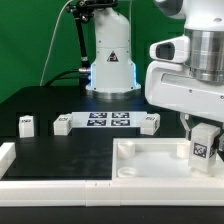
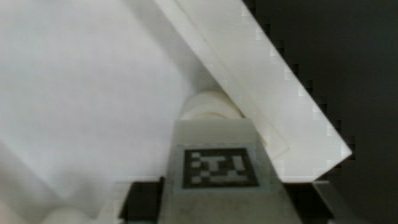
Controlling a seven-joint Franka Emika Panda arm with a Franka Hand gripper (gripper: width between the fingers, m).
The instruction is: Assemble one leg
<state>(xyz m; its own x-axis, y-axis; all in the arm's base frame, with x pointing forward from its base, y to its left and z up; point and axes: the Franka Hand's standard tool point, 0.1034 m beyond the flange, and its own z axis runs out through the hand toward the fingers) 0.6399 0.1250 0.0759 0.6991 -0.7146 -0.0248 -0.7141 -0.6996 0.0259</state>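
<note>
My gripper [image 1: 204, 136] is shut on a leg [image 1: 202, 146], a small white block with a black-and-white tag, and holds it upright over the right corner of the large white panel [image 1: 150, 160]. In the wrist view the held leg [image 2: 217, 150] points down at the panel's corner [image 2: 210, 103], between the dark fingers [image 2: 146, 200]. Whether it touches the panel I cannot tell. Three more legs lie on the black table: one at the exterior view's left [image 1: 27, 124], one [image 1: 62, 123] and one [image 1: 150, 122] at the ends of the marker board.
The marker board [image 1: 106, 120] lies on the table behind the panel. A white robot base [image 1: 110, 62] stands at the back. A white raised rim [image 1: 30, 170] borders the front and left of the table. The panel's raised wall [image 2: 267, 80] runs beside the held leg.
</note>
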